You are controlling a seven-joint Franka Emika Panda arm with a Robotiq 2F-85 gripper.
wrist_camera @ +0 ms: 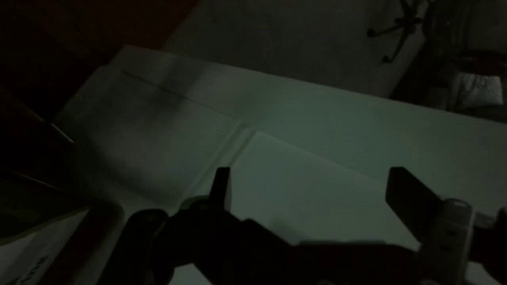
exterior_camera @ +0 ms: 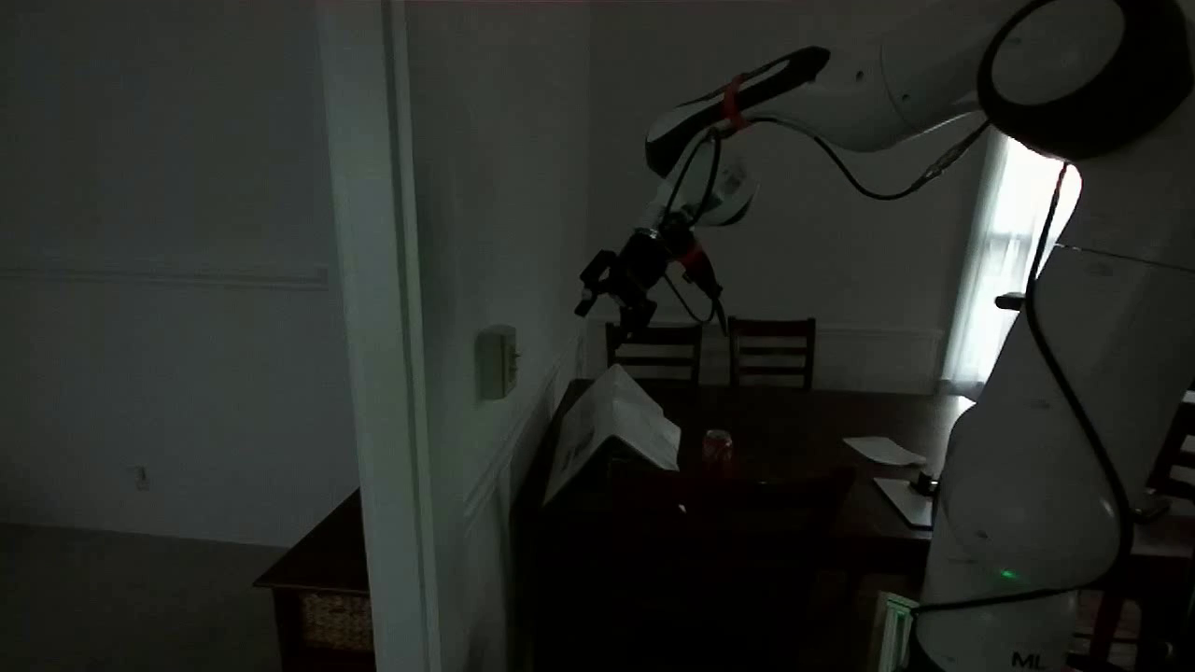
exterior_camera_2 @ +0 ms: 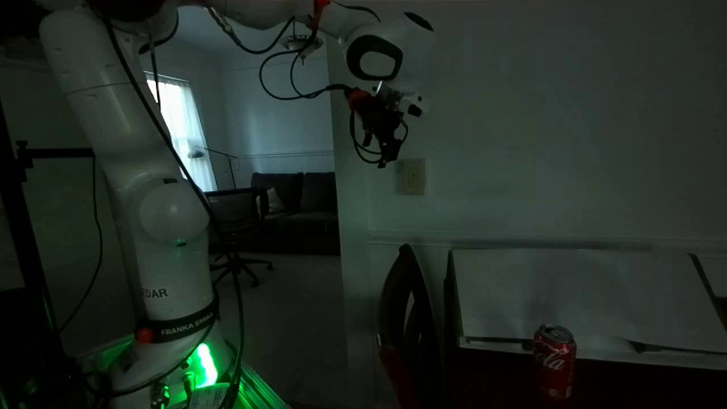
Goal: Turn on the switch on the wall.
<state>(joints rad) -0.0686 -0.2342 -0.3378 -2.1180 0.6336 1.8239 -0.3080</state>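
The switch (exterior_camera: 498,362) is a small pale plate with a nub sticking out, fixed to the white wall (exterior_camera: 495,177). It also shows in an exterior view (exterior_camera_2: 413,176), below and right of my gripper there. The wall fills much of that view (exterior_camera_2: 545,130) and the middle of the wrist view (wrist_camera: 301,194). My gripper (exterior_camera: 607,319) hangs in the air above the switch's height, apart from it. It shows in an exterior view (exterior_camera_2: 380,154) too. In the wrist view its fingers (wrist_camera: 309,176) are wide apart with nothing between them. The switch does not show in the wrist view.
A dark table (exterior_camera: 794,411) stands along the wall, with a white folded board (exterior_camera: 621,420) and a red can (exterior_camera: 717,448) on it. The wall ends at a pale vertical edge (exterior_camera: 373,280). Chairs (exterior_camera: 771,350) stand behind the table. The room is dim.
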